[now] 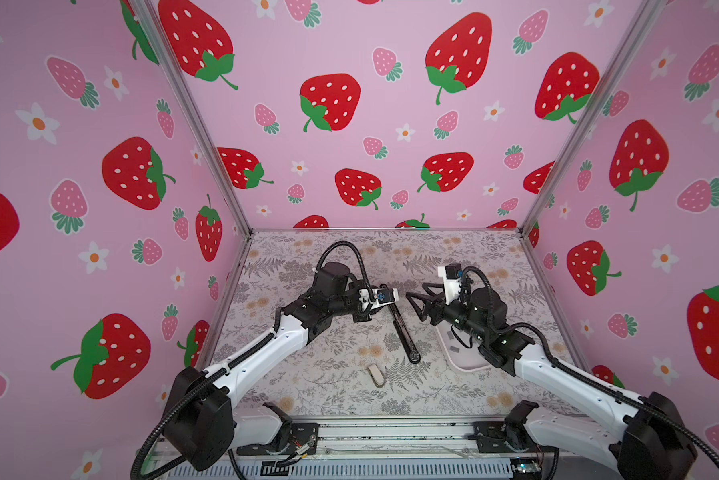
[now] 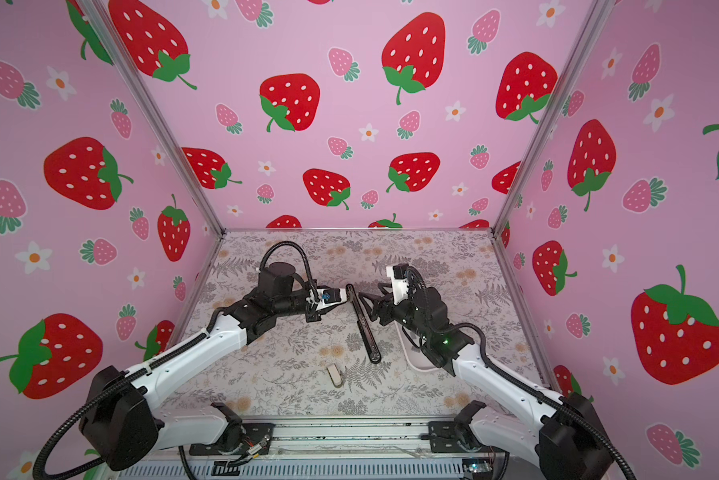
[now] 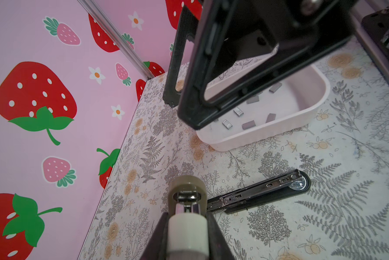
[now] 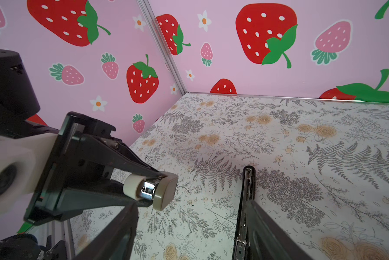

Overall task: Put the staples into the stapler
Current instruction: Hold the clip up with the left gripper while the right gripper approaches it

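Note:
My left gripper (image 3: 187, 216) is shut on a small stapler (image 3: 187, 191), white and tan with a shiny metal middle; the right wrist view shows the same stapler (image 4: 150, 191) at the fingertips. In both top views the wrist camera mount hides this grip. Several grey staples (image 3: 248, 125) lie in a pale pink tray (image 3: 267, 135) at the right, partly under my right arm (image 1: 455, 348). My right gripper (image 1: 415, 291) hangs open and empty above the table, beside the far end of a long black stapler (image 1: 403, 328), facing the left gripper.
The long black stapler (image 3: 256, 193) lies opened flat mid-table, metal rail up. A second small beige stapler (image 1: 375, 375) lies nearer the front edge. Strawberry-patterned walls close in the left, back and right sides.

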Controlling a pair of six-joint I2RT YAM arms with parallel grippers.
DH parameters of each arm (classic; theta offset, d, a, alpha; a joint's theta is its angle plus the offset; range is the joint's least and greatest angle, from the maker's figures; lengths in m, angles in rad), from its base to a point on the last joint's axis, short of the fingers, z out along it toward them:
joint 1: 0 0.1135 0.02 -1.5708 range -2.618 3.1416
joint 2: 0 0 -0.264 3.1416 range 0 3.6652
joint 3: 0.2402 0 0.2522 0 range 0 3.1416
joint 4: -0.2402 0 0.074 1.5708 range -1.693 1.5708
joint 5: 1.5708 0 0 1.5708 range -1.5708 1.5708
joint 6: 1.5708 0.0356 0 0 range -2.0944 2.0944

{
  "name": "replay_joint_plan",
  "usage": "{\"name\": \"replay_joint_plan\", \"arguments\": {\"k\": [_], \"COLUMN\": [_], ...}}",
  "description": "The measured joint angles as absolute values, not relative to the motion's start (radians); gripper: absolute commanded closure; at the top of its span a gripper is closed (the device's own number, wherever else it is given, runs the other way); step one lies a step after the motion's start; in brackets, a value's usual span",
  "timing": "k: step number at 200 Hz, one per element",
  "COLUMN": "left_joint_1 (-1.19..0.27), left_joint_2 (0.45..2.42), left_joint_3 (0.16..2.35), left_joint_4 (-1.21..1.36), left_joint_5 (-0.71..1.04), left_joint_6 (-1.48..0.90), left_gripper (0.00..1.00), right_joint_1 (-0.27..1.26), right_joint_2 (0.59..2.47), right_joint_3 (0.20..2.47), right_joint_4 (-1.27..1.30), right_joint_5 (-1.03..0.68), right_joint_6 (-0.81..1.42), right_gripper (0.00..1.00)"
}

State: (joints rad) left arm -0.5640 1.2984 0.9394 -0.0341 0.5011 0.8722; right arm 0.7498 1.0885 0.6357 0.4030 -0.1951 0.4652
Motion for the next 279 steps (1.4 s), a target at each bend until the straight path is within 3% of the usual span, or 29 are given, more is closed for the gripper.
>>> {"name": "replay_joint_plan", "arguments": {"k": [74,167,279], "left_joint_1": [-0.587,-0.586,-0.583], "left_joint_2": [1.298,1.298,1.298], "left_joint_3": [0.939,0.939,0.939], "left_joint_4": [-0.027,-0.036,-0.056], "left_joint_5": [0.509,0.479,0.449], "left_joint_6": [0.890,0.896,0.896], "left_gripper": [1.00,1.00,1.00], "right_joint_1": [0.792,0.801,0.810], "right_joint_2": [1.195,1.235,1.281], "right_joint_3": [0.692,0.697,0.714], "right_joint_4": [0.395,0.400,0.434], "right_joint_5": [-0.190,-0.167,-0.233], "right_joint_6": [0.444,0.451,0.475], "right_gripper": [0.30,0.48,0.82]}}
